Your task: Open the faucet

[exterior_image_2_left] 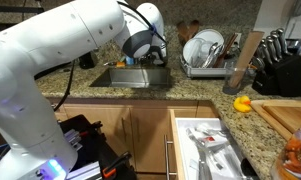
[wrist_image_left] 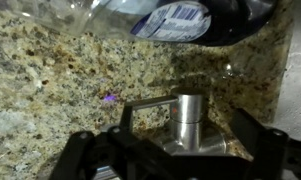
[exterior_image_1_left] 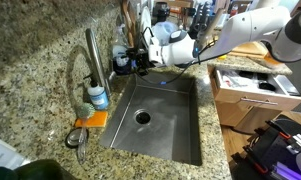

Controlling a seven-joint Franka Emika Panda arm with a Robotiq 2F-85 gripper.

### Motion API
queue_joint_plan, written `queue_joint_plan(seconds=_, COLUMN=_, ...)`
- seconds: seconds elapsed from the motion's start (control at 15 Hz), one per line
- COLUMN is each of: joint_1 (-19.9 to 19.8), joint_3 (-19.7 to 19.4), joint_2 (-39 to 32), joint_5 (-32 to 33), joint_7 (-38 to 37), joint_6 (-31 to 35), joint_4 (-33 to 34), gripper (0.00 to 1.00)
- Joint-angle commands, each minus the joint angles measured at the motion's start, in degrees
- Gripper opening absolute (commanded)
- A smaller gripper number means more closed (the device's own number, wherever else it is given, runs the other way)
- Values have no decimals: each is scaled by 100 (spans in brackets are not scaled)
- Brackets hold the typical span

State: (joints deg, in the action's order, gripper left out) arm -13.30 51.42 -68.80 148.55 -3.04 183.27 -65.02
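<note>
The faucet is a tall brushed-steel post, standing on the granite counter left of the sink. My gripper is low at the sink's back edge, beside the post. In the wrist view a short steel cylinder handle with a flat lever pointing left stands on the counter. My gripper is open, with one dark finger on each side of this handle and apart from it. The tall post is out of the wrist view. In an exterior view the white arm hides the faucet.
A steel sink. A small clear bottle with blue label and an orange sponge stand by the faucet; a clear-topped container, dark at the bottom, is near my gripper. A dish rack, knife block and open drawer.
</note>
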Motion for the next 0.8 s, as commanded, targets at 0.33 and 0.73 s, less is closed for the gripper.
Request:
queue_joint_plan(seconds=0.33, joint_1=419, joint_3=175, joint_2=-718, joint_5=45, joint_7=1412, joint_6=522, joint_4=1264, gripper=100)
queue_joint_plan(seconds=0.73, joint_1=456, joint_3=590, joint_2=-1051, joint_5=37, joint_7=2094, joint_6=637, joint_4=1639, gripper=100)
